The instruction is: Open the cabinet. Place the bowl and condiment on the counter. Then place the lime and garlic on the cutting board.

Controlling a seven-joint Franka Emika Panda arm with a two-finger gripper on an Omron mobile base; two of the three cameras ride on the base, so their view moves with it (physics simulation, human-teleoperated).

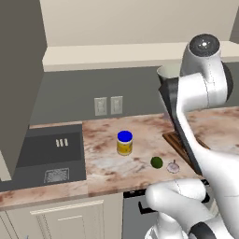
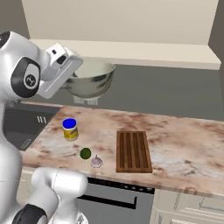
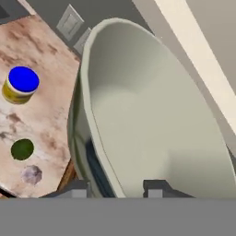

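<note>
My pincer (image 3: pixel 117 186) grasps the rim of the wide greyish-cream ceramic bowl (image 2: pixel 89 78) high above the marbled reddish-brown counter (image 2: pixel 175 135); a thin rim hold risks slipping, dropping it.

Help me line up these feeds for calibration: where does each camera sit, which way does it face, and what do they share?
Left base view: behind the arm's left, facing forward-down at the counter and sink; white arm at right.
Right base view: behind the arm's right, facing the cutting board; arm at left, gripper holding the bowl aloft.
Hand view: on the hand, looking into the bowl.
Shared: condiment, lime, garlic show in all three.
</note>
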